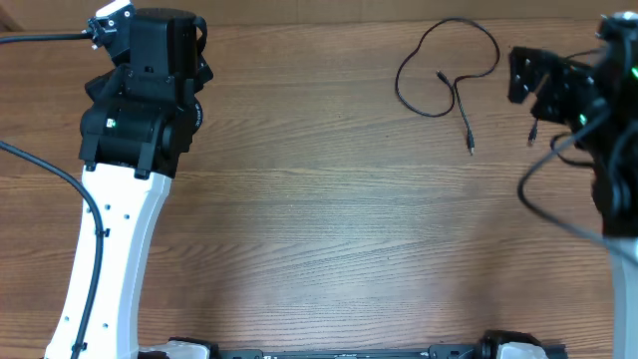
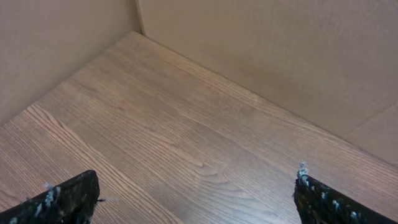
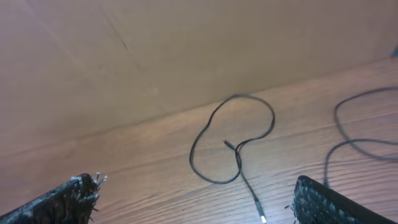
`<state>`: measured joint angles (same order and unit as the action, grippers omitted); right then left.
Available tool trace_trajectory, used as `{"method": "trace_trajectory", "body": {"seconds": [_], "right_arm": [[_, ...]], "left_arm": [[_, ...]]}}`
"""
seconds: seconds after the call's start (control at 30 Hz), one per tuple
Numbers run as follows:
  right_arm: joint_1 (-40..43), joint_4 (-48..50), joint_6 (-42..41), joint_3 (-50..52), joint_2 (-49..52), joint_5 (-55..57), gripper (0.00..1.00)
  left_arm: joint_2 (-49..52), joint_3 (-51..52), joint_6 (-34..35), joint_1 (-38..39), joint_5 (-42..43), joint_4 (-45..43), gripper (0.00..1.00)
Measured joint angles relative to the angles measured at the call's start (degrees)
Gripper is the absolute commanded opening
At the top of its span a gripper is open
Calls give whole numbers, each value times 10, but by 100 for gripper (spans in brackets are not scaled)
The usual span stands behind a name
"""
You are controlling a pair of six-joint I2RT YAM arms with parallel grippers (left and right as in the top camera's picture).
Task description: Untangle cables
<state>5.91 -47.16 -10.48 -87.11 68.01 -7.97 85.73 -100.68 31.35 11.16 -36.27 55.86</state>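
One thin black cable [image 1: 448, 58] lies in a loose loop at the back right of the table, its plug ends at the loop's middle and toward the front. It also shows in the right wrist view as the cable [image 3: 233, 140], with a silver tip near the bottom edge. A second cable [image 1: 526, 184] curves beside the right arm, partly hidden under it, and appears as the cable [image 3: 348, 134] at the right. My right gripper [image 1: 525, 75] [image 3: 196, 193] stands open, empty, just right of the loop. My left gripper [image 1: 164, 45] [image 2: 196, 186] is open and empty at the back left, far from both cables.
Plain beige walls [image 2: 261, 43] close the table at the back and left, meeting in a corner ahead of the left gripper. The wooden tabletop [image 1: 319, 219] stretches between the two arms. Thick black wires [image 1: 40, 38] run along the left arm.
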Motion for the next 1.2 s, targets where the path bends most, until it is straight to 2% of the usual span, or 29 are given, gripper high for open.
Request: {"method": "trace_trajectory", "body": {"seconds": [0.23, 0.63, 0.83, 1.0, 1.2], "right_arm": [[0, -65, 0, -2, -78, 46, 100], [0, -360, 0, -3, -84, 93, 100], [0, -356, 0, -3, -73, 96, 100], [0, -265, -2, -3, -70, 93, 100], [0, -245, -37, -3, -75, 86, 100]], "left_arm": [[0, 0, 0, 0, 0, 0, 100], [0, 0, 0, 0, 0, 0, 100], [0, 0, 0, 0, 0, 0, 100], [0, 0, 0, 0, 0, 0, 100], [0, 0, 0, 0, 0, 0, 99]]}}
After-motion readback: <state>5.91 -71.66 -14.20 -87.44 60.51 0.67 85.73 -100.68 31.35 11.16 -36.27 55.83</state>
